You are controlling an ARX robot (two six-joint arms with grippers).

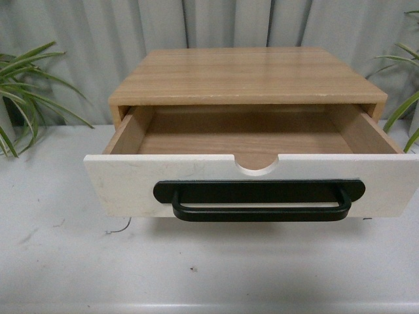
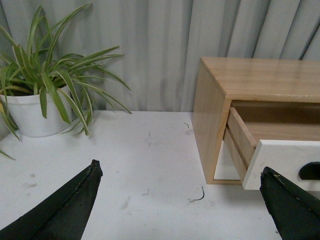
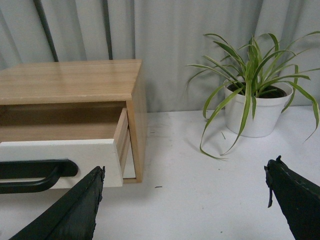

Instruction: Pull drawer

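Two grippers are mine, and both are spread wide with nothing between the fingers. I take the wooden cabinet as my landmark and go from left to right.

Far to the left of the cabinet stands the left plant in its white pot, on the white table. My left gripper is held back in front of the cabinet, toward its left, apart from it, jaws released and empty. It touches nothing.

In the middle, the drawer is out of the cabinet by a good part of its length. Its white front stands well forward of the cabinet's front edge, and I can see the bare wooden bottom inside; I see nothing lying in it. The black bar handle runs across the front, under the half-round notch. No finger is on the handle.

To the right of the cabinet my right gripper is held back, well away from the drawer front, also released and empty. Further right stands the right plant.

I judge that the pulling step is finished or nearly finished. If more travel is wanted, my next move must bring one gripper back to the handle, close on the bar, and pull straight outward from the cabinet, without tilting the drawer. Otherwise I only keep both arms clear.
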